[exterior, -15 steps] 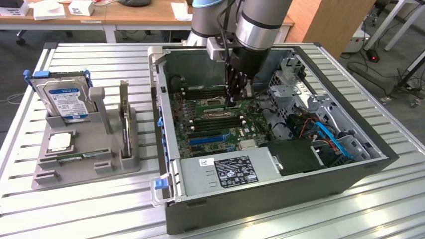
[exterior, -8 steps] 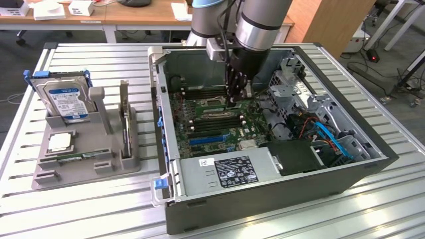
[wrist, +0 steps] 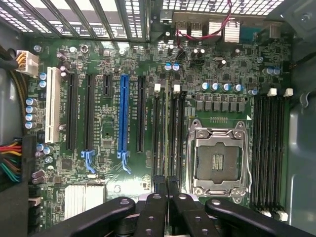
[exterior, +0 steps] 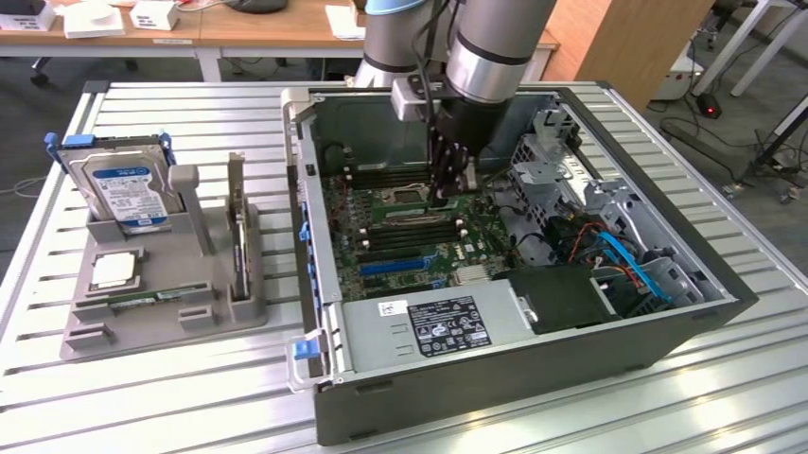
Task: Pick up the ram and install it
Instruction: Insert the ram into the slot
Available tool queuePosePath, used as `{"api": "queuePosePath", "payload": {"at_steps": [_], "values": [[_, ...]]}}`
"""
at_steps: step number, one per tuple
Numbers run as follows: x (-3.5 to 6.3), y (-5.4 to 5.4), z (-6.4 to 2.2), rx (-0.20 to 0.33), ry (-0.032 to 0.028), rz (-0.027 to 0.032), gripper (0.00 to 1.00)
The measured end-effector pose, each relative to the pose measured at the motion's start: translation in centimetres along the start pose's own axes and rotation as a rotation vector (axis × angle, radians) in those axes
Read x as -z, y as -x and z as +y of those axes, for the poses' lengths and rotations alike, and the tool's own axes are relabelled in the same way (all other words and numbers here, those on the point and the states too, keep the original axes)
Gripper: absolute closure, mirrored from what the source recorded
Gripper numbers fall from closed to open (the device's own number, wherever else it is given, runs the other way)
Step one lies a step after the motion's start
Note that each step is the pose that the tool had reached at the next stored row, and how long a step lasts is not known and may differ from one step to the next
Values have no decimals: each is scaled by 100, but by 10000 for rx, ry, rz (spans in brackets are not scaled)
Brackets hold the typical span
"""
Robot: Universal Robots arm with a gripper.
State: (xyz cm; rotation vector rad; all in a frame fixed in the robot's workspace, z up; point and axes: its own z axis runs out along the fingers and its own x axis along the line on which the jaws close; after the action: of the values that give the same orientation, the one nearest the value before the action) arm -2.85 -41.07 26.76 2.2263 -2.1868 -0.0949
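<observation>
While the arm reaches down into the open grey metal computer case (exterior: 505, 378), the black 2-finger gripper (exterior: 445, 194) sits at the centre of the exterior view, low over the green motherboard (exterior: 404, 236).

**Gripper state.** The gripper (wrist: 166, 185) is clenched. In the wrist view its fingertips (wrist: 159, 183) press together on a thin dark edge, judged to be the long, narrow green ram stick (wrist: 166, 148) seen edge-on.

**Location of the ram.** The ram runs in line with the black memory slots (wrist: 157, 133), just beside the square silver processor socket (wrist: 217, 158). A second bank of black slots (wrist: 269, 148) lies on the far side of the socket and carries no stick.

**Progress.**
1. Pick-up: judged done, since the ram is at the board and not at the grey moulded parts holder (exterior: 165, 322) at the exterior view's left.
2. Alignment: the ram stands parallel to the slots.
3. Seating: not confirmed; the pictures do not show whether it is fully pressed in or latched.

On the holder, the silver hard drive with the blue-white label (exterior: 124, 189) and the small square silver processor chip (exterior: 114, 270) rest untouched on the slatted metal tabletop (exterior: 151, 397).
</observation>
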Motion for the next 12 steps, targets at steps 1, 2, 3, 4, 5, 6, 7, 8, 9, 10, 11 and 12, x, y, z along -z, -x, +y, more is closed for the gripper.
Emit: {"api": "queuePosePath", "payload": {"at_steps": [1,2,3,4,5,6,7,8,9,10,11,12], "values": [[-4,0,0,0,-1,1,89],[-8,0,0,0,-2,0,89],[-12,-1,-1,0,-5,0,89],[-17,-1,-1,0,-8,-2,89],[-26,-1,-2,1,-11,-3,89],[-37,-1,-2,1,-14,-2,89],[-48,-2,-3,1,-16,-2,89],[-57,-2,-3,1,-17,-2,89],[-59,-2,-3,1,-17,-1,89],[-59,-2,-3,1,-16,0,89],[-58,-2,-3,0,-16,1,89],[-59,-2,-3,0,-17,0,89]]}}
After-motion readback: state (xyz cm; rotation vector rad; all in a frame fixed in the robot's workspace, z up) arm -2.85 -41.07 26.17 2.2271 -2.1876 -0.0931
